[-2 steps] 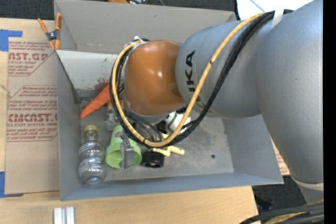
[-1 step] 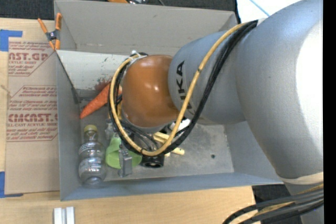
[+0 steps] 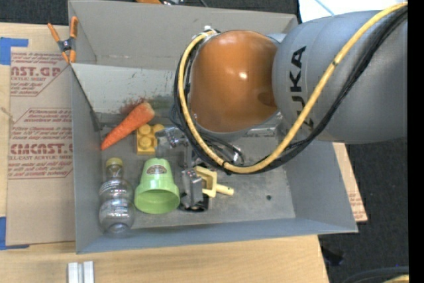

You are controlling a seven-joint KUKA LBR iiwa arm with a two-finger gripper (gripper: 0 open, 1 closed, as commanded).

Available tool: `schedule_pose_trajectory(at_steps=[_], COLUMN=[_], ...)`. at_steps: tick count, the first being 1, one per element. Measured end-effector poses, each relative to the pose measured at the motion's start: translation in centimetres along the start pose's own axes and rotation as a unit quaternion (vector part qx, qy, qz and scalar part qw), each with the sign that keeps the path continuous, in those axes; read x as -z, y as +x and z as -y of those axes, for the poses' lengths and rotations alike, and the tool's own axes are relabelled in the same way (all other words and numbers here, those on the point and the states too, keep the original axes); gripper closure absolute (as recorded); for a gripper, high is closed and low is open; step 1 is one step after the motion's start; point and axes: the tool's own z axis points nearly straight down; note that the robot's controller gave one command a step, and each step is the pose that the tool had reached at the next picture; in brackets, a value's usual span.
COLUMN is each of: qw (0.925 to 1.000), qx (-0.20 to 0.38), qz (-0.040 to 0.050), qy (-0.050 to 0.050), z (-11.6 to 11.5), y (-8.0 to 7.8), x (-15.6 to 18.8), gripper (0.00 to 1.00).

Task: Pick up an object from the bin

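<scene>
My gripper [image 3: 193, 191] reaches down from under the arm's orange cover to the bin floor near the front wall. A small pale yellow plastic piece [image 3: 216, 185] lies against its right side, touching it or very close. A green plastic cup [image 3: 158, 187] lies on its side just left of the gripper, its mouth towards the front wall. A yellow toy brick [image 3: 146, 137] sits further back on the left, with a small silver metal part [image 3: 174, 137] next to it.
An orange carrot [image 3: 128, 124] lies slanted at the back left of the floor. A clear bottle with a yellow-green cap [image 3: 115, 199] lies along the left wall. The arm and its cover hide the bin's middle and back right. Bare floor shows to the gripper's right.
</scene>
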Motion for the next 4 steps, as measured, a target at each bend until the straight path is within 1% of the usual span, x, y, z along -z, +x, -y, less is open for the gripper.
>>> schedule_pose_trajectory(at_steps=[1, 2, 3, 4], qw=[0.9988, 0.9954, 0.9977, 0.9967], qx=[-0.05, -0.096, -0.068, -0.081], qz=[-0.0021, 0.0056, -0.0019, 0.0033], qy=[0.0, 0.0, 0.0, -0.001], z=[-0.8, 0.1, -0.1, 0.7], y=[-1.4, -3.1, -1.0, -1.3], x=[-8.5, -4.4, -8.8, -9.2], gripper=[0.0, 0.0, 0.0, 0.0])
